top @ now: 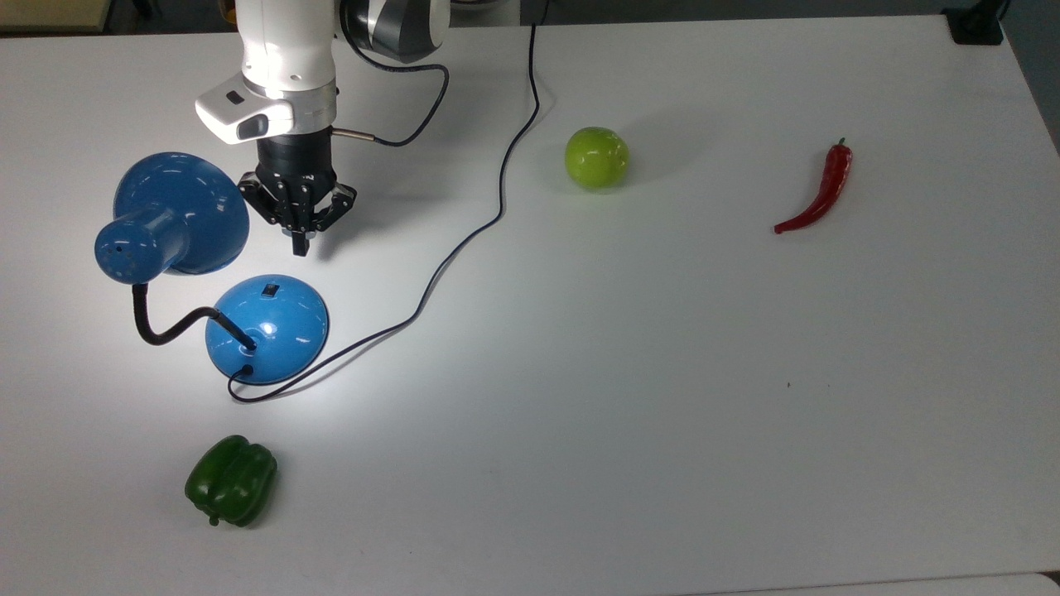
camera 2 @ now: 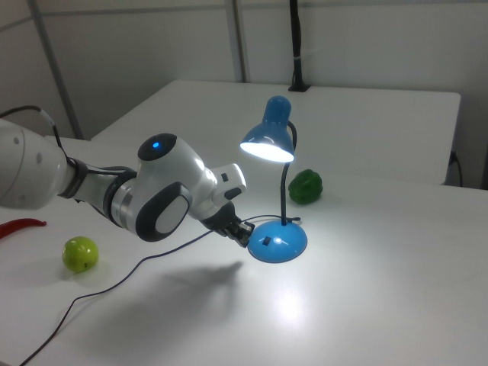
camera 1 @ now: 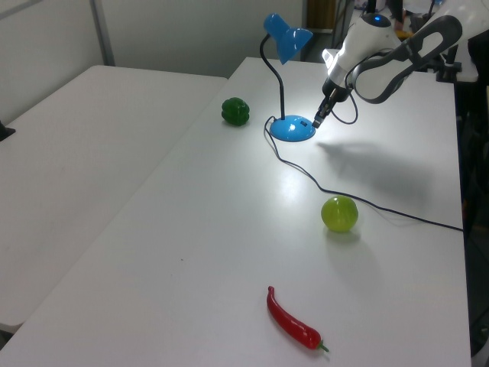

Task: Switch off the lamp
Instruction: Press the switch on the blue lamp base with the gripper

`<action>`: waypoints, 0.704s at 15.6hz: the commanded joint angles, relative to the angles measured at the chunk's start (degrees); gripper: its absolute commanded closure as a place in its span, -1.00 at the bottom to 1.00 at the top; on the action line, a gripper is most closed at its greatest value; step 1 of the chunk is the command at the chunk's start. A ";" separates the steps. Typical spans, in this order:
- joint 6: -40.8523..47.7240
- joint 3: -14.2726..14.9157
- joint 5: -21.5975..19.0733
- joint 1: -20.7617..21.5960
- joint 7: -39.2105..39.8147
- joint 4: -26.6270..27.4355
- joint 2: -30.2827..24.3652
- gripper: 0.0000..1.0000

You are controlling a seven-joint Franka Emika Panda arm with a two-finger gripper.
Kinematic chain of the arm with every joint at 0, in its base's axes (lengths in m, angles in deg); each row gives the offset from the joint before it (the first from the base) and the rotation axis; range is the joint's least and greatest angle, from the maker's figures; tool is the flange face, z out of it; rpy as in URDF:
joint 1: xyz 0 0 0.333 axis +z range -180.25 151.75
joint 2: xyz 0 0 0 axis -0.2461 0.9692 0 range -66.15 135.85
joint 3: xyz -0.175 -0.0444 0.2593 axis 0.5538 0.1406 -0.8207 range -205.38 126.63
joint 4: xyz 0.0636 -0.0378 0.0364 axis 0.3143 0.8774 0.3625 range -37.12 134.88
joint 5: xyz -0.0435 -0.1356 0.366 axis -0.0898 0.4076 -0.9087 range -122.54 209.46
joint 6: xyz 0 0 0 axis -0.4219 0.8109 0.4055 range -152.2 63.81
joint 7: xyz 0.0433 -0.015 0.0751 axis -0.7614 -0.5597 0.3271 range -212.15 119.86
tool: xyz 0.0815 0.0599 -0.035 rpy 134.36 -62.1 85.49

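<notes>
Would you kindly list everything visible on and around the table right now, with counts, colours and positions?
lamp: one, glossy blue with black gooseneck, lit, at the top view's left.
cord: one, black, running from the lamp base to the table's far edge.
bell pepper: one, green, near edge, top view's left.
apple: one, green, toward the table's far edge.
chilli: one, red, top view's right.
table: one, white.
gripper: one, black, shut, close to the lamp base.

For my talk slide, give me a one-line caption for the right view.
Panda gripper shut, poised beside the lit blue desk lamp near its base switch, green bell pepper behind.
</notes>
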 commanded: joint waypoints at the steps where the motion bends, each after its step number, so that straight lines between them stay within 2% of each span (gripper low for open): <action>1: -3.56 0.51 -3.18 -0.47 0.12 -1.55 2.46 1.00; 6: -3.65 0.51 -6.52 -1.08 0.20 -6.38 5.98 1.00; 11: -3.74 0.51 -6.70 -1.17 0.20 -8.23 7.91 1.00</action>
